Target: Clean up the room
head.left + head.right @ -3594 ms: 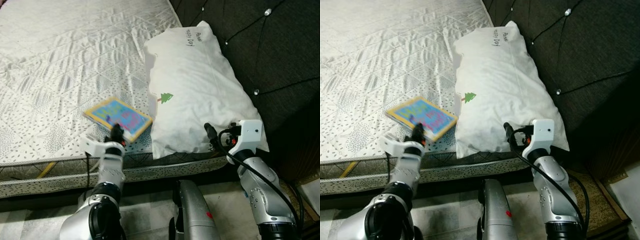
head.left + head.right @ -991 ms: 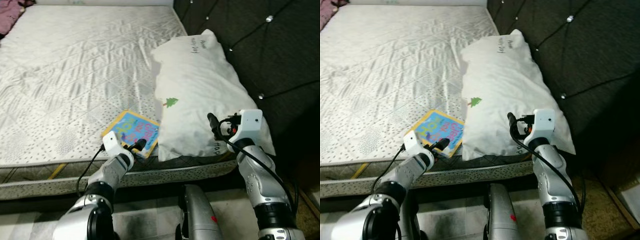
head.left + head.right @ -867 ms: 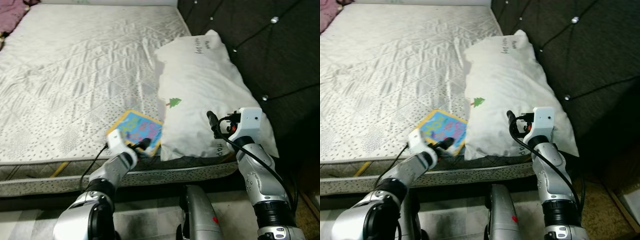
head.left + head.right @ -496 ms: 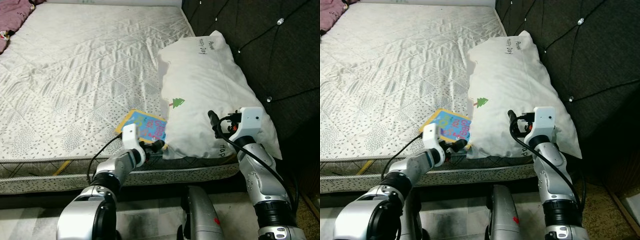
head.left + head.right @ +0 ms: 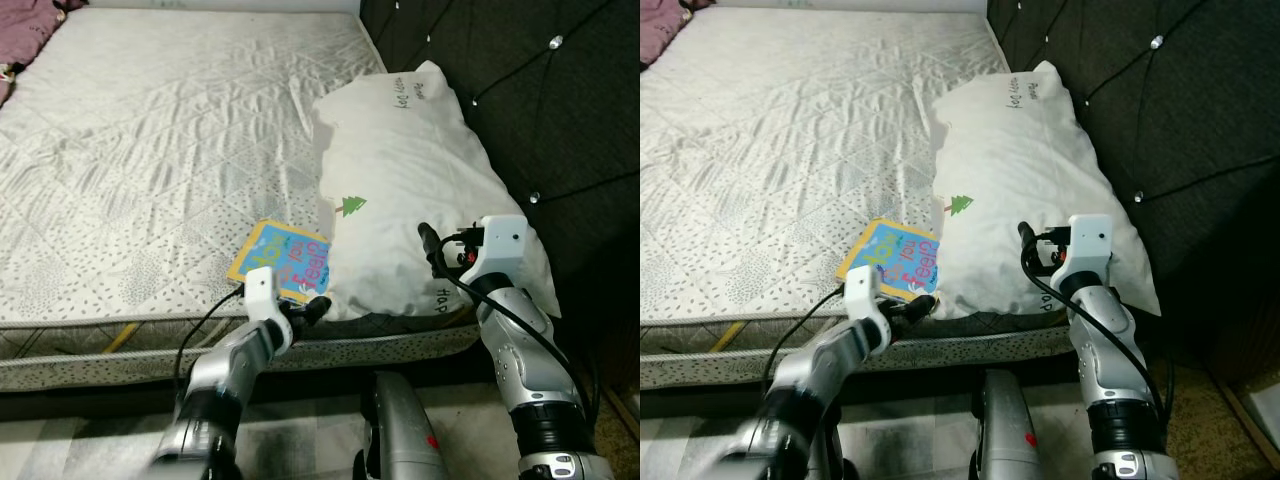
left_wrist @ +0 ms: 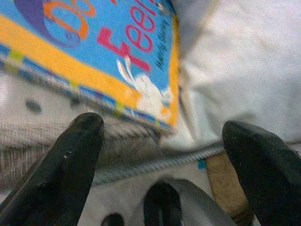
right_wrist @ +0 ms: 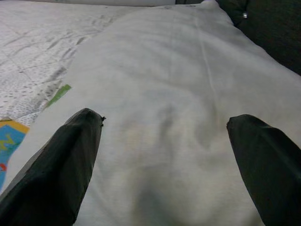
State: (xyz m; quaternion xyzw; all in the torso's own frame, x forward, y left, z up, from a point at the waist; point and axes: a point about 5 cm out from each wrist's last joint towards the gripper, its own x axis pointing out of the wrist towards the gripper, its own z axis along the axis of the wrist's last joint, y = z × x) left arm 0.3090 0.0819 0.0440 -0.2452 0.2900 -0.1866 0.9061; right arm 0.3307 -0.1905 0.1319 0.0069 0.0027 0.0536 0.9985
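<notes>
Left end effector [image 6: 162, 136] (fingers spread) near book [image 5: 282, 259] beside pillow [image 5: 410, 190].

Left gripper [image 6: 162, 141] with its two black fingers [image 6: 70, 160] spread wide, just short of the corner of a blue and yellow picture book [image 6: 101, 52]. The book's corner touches a white pillow [image 6: 244, 70]; both lie on the bed [image 6: 42, 127].

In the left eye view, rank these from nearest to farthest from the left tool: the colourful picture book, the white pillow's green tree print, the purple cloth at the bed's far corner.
Measured from the left tool at the mattress edge:
1. Colourful picture book, lying just beyond the tool, beside the pillow.
2. Green tree print, further up on the white pillow, toward the robot's right.
3. Purple cloth, far across the bed at the robot's left.
</notes>
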